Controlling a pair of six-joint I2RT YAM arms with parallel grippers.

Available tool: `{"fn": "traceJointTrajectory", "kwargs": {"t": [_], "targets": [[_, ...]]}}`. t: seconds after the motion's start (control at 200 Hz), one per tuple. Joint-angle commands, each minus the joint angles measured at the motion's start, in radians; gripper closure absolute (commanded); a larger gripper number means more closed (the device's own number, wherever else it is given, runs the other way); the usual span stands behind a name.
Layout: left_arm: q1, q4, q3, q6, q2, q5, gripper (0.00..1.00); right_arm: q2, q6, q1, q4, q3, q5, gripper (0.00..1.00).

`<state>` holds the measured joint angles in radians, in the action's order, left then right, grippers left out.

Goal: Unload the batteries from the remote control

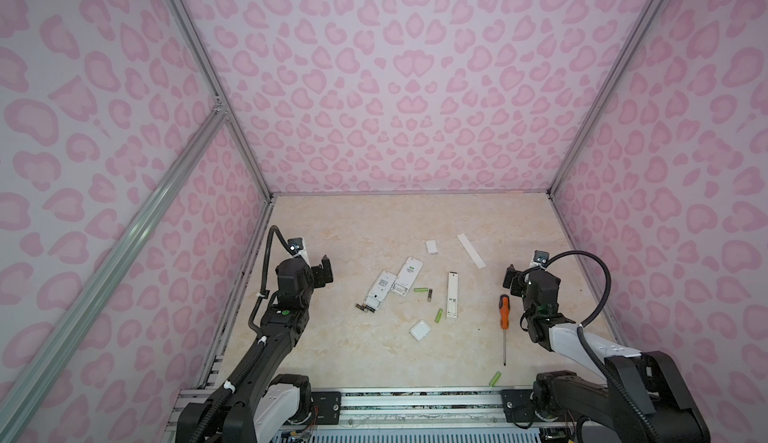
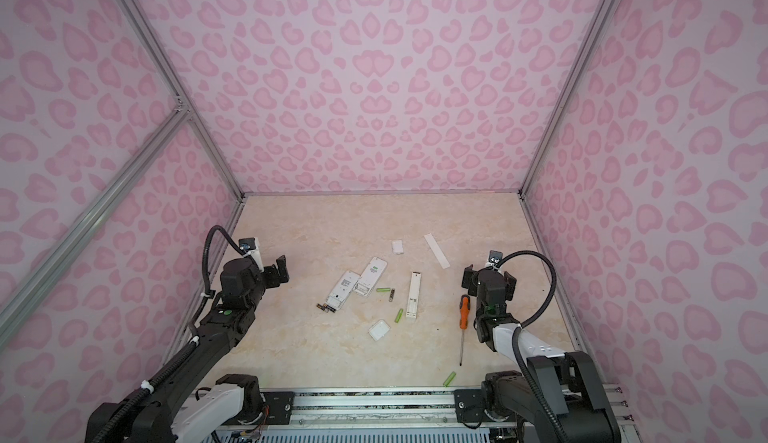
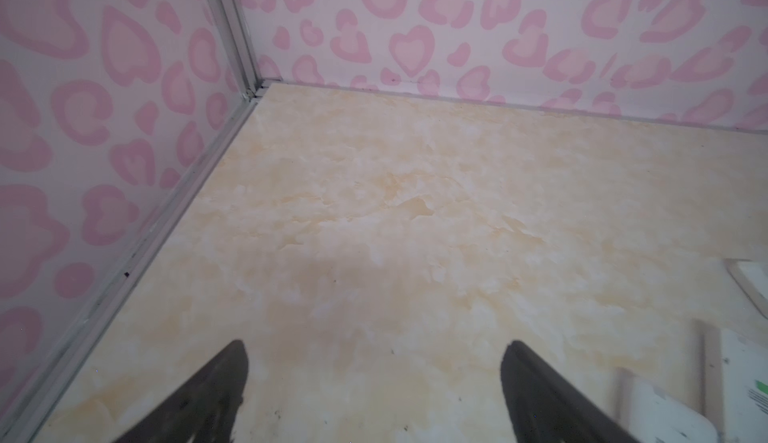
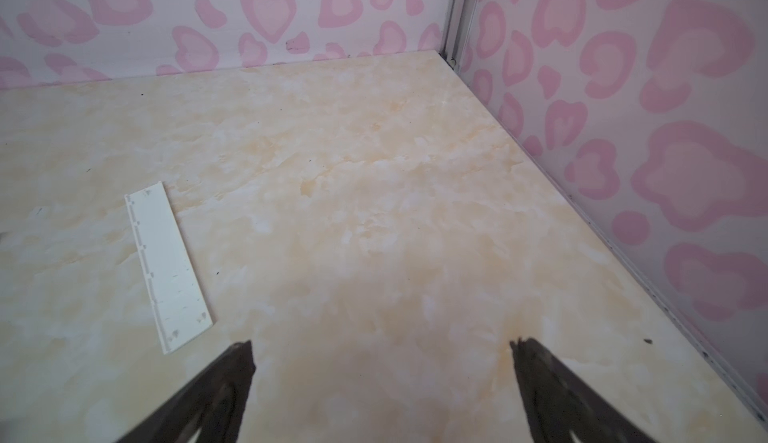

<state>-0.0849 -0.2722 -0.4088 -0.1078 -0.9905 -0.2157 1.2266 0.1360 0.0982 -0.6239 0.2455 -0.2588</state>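
Observation:
Three white remotes lie mid-table in both top views: two side by side (image 1: pixel 379 291) (image 1: pixel 407 277) and a slim one (image 1: pixel 452 294). Loose batteries lie around them: lime-green ones (image 1: pixel 420 290) (image 1: pixel 438 315) (image 1: pixel 494 378), a dark one (image 1: pixel 430 294) and a dark pair (image 1: pixel 362 307). My left gripper (image 3: pixel 374 362) hovers open and empty at the table's left, apart from the remotes. At the right, my right gripper (image 4: pixel 382 362) is also open and empty over bare table.
An orange-handled screwdriver (image 1: pixel 504 316) lies just left of the right arm. Small white covers (image 1: pixel 432 246) (image 1: pixel 420 330) and a long white cover (image 4: pixel 168 266) lie on the marble table (image 1: pixel 353 349). Pink patterned walls close in three sides.

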Motion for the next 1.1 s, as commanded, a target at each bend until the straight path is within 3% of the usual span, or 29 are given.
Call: {"fn": "traceJointTrajectory", "kwargs": {"t": [0.0,0.13,0.34,0.505,0.805,1.095], "targets": [[0.013,-0.272,0.084,0.064,0.009,-0.136,0.03,0.054,-0.048,-0.001,-0.254,-0.012,0.072,0.01],[0.053,-0.361,0.150,0.049,-0.006,-0.132,0.03,0.086,-0.053,0.000,-0.254,0.014,0.073,0.01],[0.113,-0.571,0.214,0.030,-0.122,-0.008,0.03,0.091,-0.065,-0.010,-0.276,0.007,0.077,0.01],[0.136,-0.703,0.216,0.002,-0.233,0.058,0.03,0.103,-0.153,-0.015,-0.518,-0.098,0.056,0.01],[0.152,-0.877,0.187,-0.013,-0.451,0.151,0.01,0.413,-0.167,-0.013,-0.934,-0.135,0.038,0.00],[0.152,-0.765,0.112,0.004,-0.478,0.185,0.03,0.351,-0.117,-0.015,-0.589,0.005,-0.081,0.00]]}}
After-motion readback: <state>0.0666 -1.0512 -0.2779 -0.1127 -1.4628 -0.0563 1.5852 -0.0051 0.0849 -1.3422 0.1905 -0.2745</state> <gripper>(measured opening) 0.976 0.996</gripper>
